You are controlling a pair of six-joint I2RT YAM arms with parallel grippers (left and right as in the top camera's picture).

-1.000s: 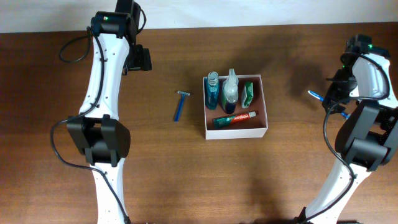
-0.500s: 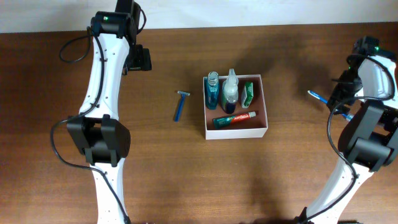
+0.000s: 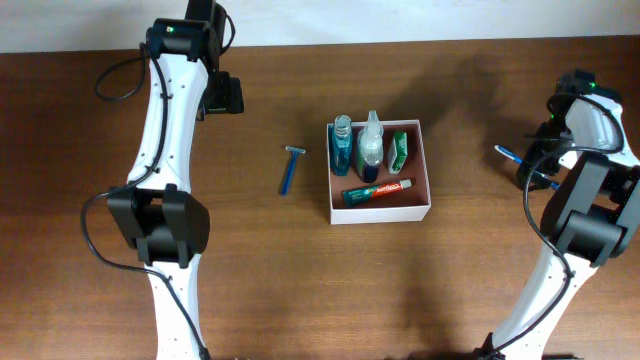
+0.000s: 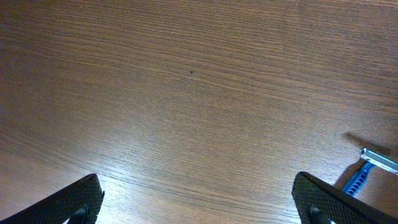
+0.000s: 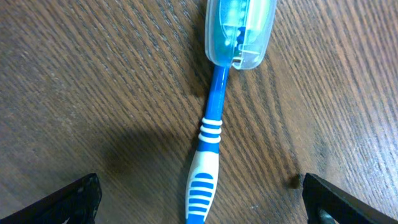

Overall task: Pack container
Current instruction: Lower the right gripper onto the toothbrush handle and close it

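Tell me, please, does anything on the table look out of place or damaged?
Nothing looks spilled or damaged. Two things lie loose outside the container: a blue razor to its left, and a capped blue toothbrush far off to its right.

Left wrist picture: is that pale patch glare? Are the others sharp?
Left wrist: yes, glare on the table near the bottom edge. Right wrist: sharp; the toothbrush throws a soft shadow leftward. Overhead: clear, faint shadows on the wood.
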